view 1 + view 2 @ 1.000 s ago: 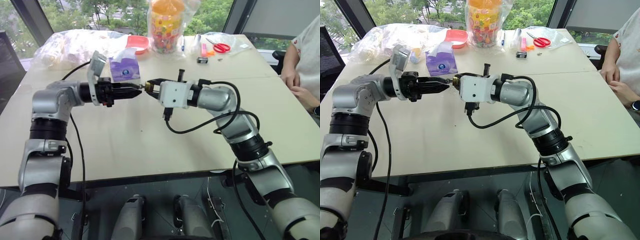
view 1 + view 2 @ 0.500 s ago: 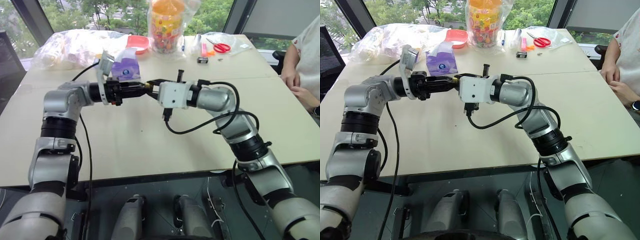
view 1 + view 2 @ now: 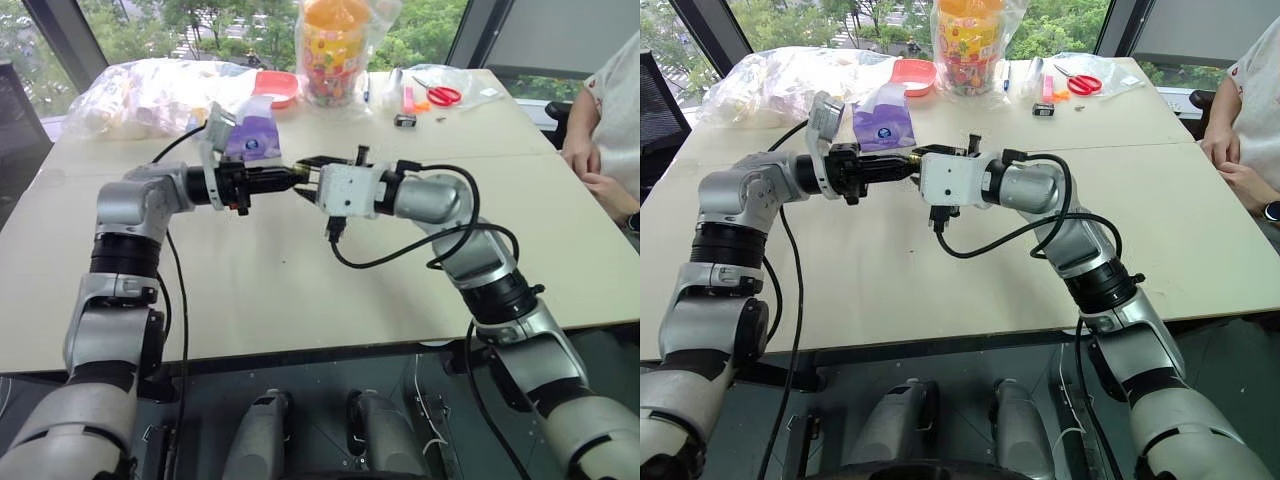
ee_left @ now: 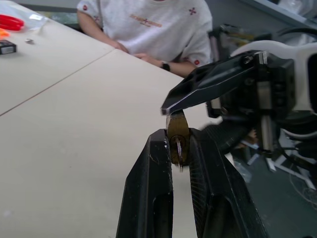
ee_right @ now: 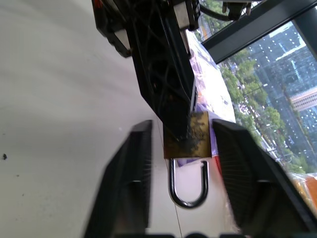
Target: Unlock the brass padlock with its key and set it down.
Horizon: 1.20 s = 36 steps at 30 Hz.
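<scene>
The brass padlock [image 5: 190, 139] hangs in the air above the table [image 3: 300, 290], between my two grippers. My left gripper [image 4: 178, 135] is shut on its brass body. Its silvery shackle [image 5: 188, 191] points toward my right wrist. My right gripper [image 5: 184, 126] is open, one finger on each side of the padlock and apart from it. In the head views the two grippers meet tip to tip, the left gripper [image 3: 293, 178] level and pointing right. A small silvery piece [image 4: 179, 148] shows on the padlock's end face; I cannot tell whether it is the key.
Behind the grippers lies a purple tissue pack [image 3: 250, 140]. Clear plastic bags [image 3: 140, 95], a red bowl [image 3: 275, 85], an orange snack jar [image 3: 333, 45] and red scissors [image 3: 437, 93] line the far edge. A person [image 3: 610, 110] sits at the right side.
My left gripper moved in to the right and shut on the padlock. My right gripper, which was shut on it, has opened.
</scene>
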Available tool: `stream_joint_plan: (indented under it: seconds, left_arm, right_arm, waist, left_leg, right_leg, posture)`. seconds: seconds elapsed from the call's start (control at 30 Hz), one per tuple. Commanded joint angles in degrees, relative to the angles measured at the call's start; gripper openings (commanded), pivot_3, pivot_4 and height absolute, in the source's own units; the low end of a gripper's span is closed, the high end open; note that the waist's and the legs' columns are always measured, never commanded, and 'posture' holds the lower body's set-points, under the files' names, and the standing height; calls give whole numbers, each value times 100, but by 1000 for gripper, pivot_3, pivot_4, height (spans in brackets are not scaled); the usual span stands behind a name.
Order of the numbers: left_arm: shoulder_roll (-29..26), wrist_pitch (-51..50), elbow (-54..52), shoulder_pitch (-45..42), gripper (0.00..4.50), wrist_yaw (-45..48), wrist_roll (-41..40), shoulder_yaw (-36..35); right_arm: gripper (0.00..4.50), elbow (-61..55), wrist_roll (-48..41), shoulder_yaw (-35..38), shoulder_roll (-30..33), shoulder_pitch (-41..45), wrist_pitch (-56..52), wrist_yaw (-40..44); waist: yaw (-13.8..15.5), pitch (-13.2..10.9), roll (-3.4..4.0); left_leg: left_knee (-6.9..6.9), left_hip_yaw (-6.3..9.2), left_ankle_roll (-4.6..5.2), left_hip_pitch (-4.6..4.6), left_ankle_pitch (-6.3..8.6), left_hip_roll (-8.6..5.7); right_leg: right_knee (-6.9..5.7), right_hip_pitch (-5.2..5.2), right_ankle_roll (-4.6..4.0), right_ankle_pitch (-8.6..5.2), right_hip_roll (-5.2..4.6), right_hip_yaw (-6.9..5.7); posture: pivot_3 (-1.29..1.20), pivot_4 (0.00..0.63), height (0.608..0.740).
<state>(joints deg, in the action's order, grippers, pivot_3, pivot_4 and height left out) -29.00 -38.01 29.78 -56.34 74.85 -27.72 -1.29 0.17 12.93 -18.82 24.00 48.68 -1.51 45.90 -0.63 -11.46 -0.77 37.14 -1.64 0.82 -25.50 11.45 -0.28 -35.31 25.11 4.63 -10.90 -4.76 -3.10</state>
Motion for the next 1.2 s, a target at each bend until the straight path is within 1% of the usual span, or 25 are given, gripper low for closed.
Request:
stream_joint_plan:
  seconds: [0.03, 0.07, 0.1, 0.17, 0.23, 0.3, 0.4, 0.5, 0.63, 0.87, 1.2]
  left_arm:
    - [-38, -32, -175, -58, 0, -60, -166, -236]
    - [-55, -51, -212, -32, 0, -62, -184, -244]
    - [-76, -70, -249, -2, 0, -61, -199, -252]
    - [-113, -95, -321, 67, 0, -70, -226, -280]
    - [-139, -146, -411, 133, 0, -96, -264, -333]
    - [-151, -200, -511, 188, 0, -115, -294, -369]
    - [-156, -267, -657, 275, 0, -158, -351, -381]
    - [-172, -346, -793, 358, 0, -149, -400, -354]
    - [-194, -420, -961, 410, 0, -142, -495, -362]
    - [-170, -528, -1239, 461, 0, -227, -625, -375]
    - [-337, -717, -1510, 565, 0, -129, -908, -403]
  right_arm:
    - [3707, -293, 3, 177, 127, -15, -120, -38]
    - [4131, -339, 20, 191, 169, -38, -179, -25]
    - [4436, -412, 8, 213, 231, -86, -230, 10]
    - [4436, -721, -221, 398, 315, -284, -547, 71]
    - [4436, -1275, -1051, 1037, -23, -478, -1660, -89]
    - [4436, -1600, -1548, 1502, -280, -519, -2432, -309]
    - [4436, -1743, -1750, 1752, -443, -458, -2908, -632]
    - [4436, -1775, -1836, 1688, -500, -428, -3081, -796]
    - [4436, -1717, -1871, 1532, -502, -458, -3088, -904]
    - [4436, -1567, -1898, 1386, -388, -484, -2990, -881]
    - [4436, -1353, -1960, 1365, -256, -602, -2963, -894]
  waist:
    - [-5, 0, 0]
    - [-4, 0, 0]
    - [-3, 0, 0]
    - [0, 0, 0]
    - [-2, 0, 0]
    - [-2, 0, 0]
    - [0, 0, 0]
    - [1, 0, 0]
    - [0, 0, 0]
    - [-2, 0, 0]
    - [-1, 0, 0]
  left_leg:
    - [0, 0, 0, 0, 0, 0]
    - [0, 0, 0, 0, 0, 0]
    - [0, 0, 0, 0, 0, 0]
    - [0, 0, 0, 0, 0, 0]
    - [-1, 0, 0, 0, 0, 0]
    - [-2, 3, 0, 0, 0, 2]
    - [0, 3, -1, 2, 0, 2]
    - [0, 2, -1, 5, 0, 2]
    - [-2, 0, -1, 2, 0, 2]
    - [-2, -2, -1, -1, 0, 1]
    - [-2, -2, 0, -1, 0, 1]
  right_leg:
    - [0, 0, 0, 0, 0, 0]
    - [0, 0, 0, 0, 0, 0]
    - [0, 0, 0, 0, 0, 0]
    - [0, 0, 0, 0, 0, 0]
    - [2, 0, 0, 0, -1, 0]
    - [0, 0, 7, 5, -1, 0]
    - [-7, 2, 5, 7, -1, 0]
    - [-2, 1, -18, 0, -5, 0]
    - [0, 4, -18, 0, -7, 0]
    - [6, 3, -18, 0, -7, 0]
    - [6, 3, -17, 0, -5, 0]
  posture:
    - [0, 150, 740]
    - [0, 150, 740]
    - [0, 150, 740]
    - [0, 150, 740]
    - [0, 150, 740]
    - [0, 150, 740]
    - [0, 150, 740]
    - [0, 150, 740]
    - [0, 150, 740]
    - [0, 150, 740]
    - [0, 150, 740]
